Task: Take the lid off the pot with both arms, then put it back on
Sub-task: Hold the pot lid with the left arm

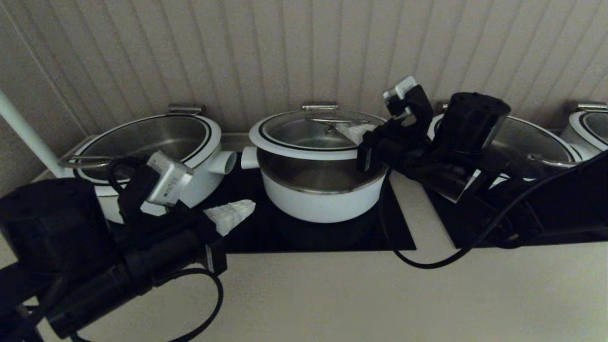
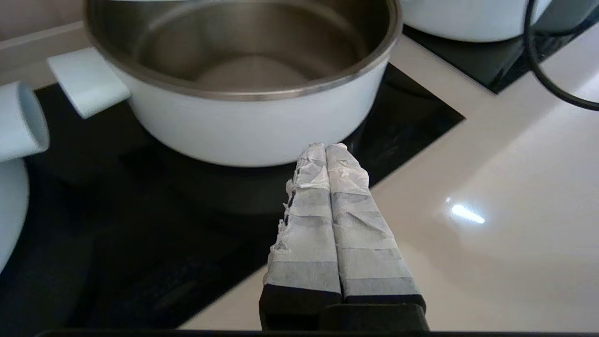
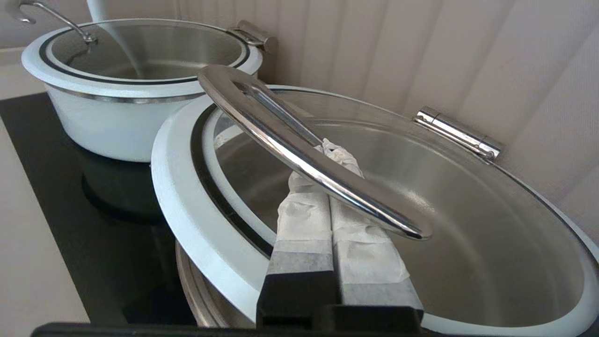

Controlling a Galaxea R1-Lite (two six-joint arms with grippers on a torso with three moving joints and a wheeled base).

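At the lower left of the head view the left gripper (image 1: pixel 235 213) hangs low over the black hob (image 1: pixel 313 237), just short of the pot (image 1: pixel 323 190); its wrapped fingers (image 2: pixel 327 206) are pressed flat together with nothing between them, so it takes no part in the lift. Just beyond it, at frame centre, the pot sits on the hob, its steel inside bare and, as far as the left wrist view shows, holding nothing. Above the pot the lid (image 1: pixel 308 135) is raised clear of the rim and tilted, carried by the right gripper (image 1: pixel 355 130) coming in from the right: its fingers (image 3: pixel 327 220) are pushed under the steel bar handle (image 3: pixel 304 154), closed together, hooking more than pinching it. I judge the lift done, one-armed, with the putting back left. Farther back, lidded pots stand at upper left (image 1: pixel 156 142) and upper right (image 1: pixel 532 142); their contents cannot be made out.
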